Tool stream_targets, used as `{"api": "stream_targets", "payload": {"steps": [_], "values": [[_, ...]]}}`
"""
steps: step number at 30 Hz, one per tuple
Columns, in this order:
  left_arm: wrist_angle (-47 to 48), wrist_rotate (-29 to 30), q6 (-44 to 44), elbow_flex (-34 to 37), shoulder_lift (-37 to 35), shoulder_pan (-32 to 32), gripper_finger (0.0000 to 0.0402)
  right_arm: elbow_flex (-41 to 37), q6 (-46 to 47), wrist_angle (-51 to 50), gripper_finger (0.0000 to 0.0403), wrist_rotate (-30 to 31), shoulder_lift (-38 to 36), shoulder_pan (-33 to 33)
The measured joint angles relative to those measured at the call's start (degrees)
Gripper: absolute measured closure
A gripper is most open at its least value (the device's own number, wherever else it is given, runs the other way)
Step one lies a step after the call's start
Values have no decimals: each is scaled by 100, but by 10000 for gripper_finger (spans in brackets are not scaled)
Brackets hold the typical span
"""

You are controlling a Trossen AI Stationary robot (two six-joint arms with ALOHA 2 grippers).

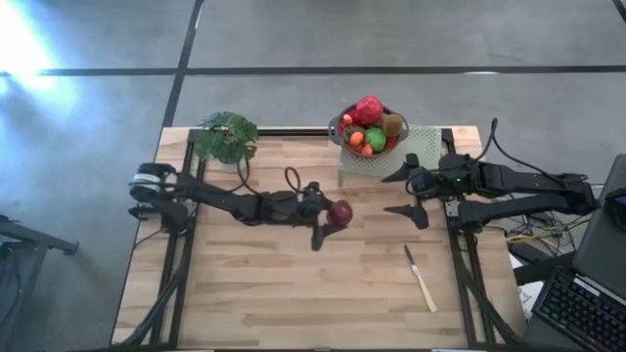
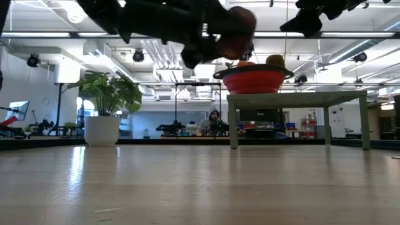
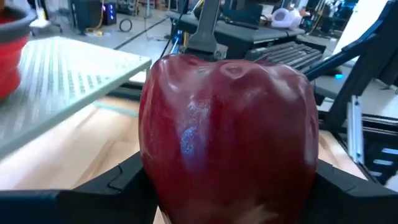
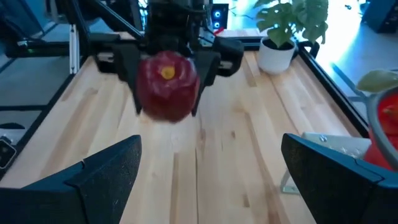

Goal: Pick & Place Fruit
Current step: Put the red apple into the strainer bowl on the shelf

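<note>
Left gripper (image 1: 333,217) has its two dark fingers clamped on either side of a glossy dark-red toy apple (image 1: 339,211), holding it up in the air over the middle of the light wooden slat table (image 1: 274,293). Further out past it, the rest of the small toy fruit (image 1: 370,125) is heaped in a red bowl with a dark rim (image 1: 336,129) on a pale green perforated stand (image 1: 423,144), with a leafy green plant in a white pot (image 1: 226,137) off to the other side. Right gripper (image 1: 408,192) hangs beside that stand with fingers spread wide and nothing in them, a pale-handled knife (image 1: 421,278) lies flat on the wood near it, and no readable writing or labels anywhere.
</note>
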State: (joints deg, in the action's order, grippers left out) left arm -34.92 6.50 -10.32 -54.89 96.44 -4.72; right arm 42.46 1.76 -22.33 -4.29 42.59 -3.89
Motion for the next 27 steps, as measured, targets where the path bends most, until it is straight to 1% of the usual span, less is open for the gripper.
{"api": "stream_targets", "payload": {"steps": [4,13,17,21,27], "values": [[-13,180,289,-493,338,-38,124,-4,-23,170,21,0,145,48],[-47,245,767,-1572,993,-38,124,-2,-70,293,21,-4,248,69],[-2,280,952,-1941,1255,-34,124,-4,-114,273,21,-91,236,69],[-22,484,1208,-2092,1346,-12,124,-4,-101,291,21,-164,177,74],[-67,436,1327,-2096,1318,85,124,-4,-72,355,21,-224,117,91]]}}
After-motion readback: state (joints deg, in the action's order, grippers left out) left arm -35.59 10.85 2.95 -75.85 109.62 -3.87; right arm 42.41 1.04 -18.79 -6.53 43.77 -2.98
